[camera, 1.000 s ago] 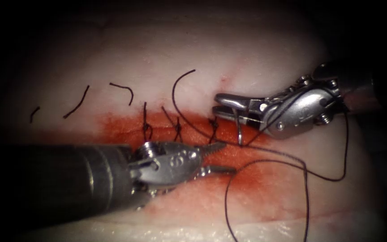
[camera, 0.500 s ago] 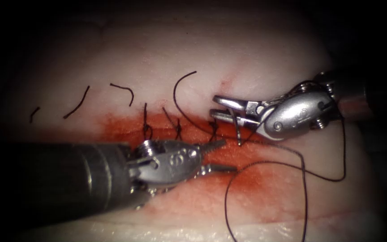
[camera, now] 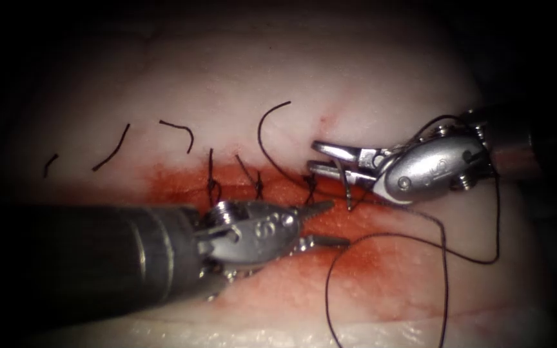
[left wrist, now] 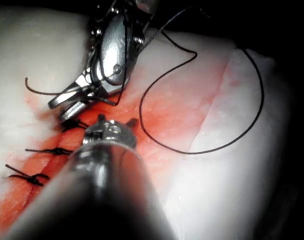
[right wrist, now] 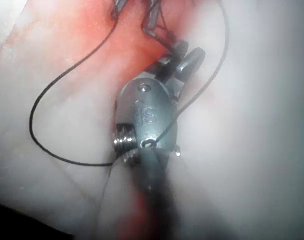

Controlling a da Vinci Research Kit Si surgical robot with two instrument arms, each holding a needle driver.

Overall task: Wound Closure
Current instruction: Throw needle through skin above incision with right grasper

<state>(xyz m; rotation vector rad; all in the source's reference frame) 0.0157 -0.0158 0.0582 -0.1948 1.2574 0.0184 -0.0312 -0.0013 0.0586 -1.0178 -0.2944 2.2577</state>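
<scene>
We have the left arm's tool (camera: 330, 224) coming in low from the left, shaft nearly level, wrist straight, its two jaws spread apart in a fork and gripping nothing. Our right arm's tool (camera: 317, 158) reaches in from the right, wrist angled slightly downward toward the left, jaws pointing left and parted, the upper jaw sitting just above the lower.
</scene>
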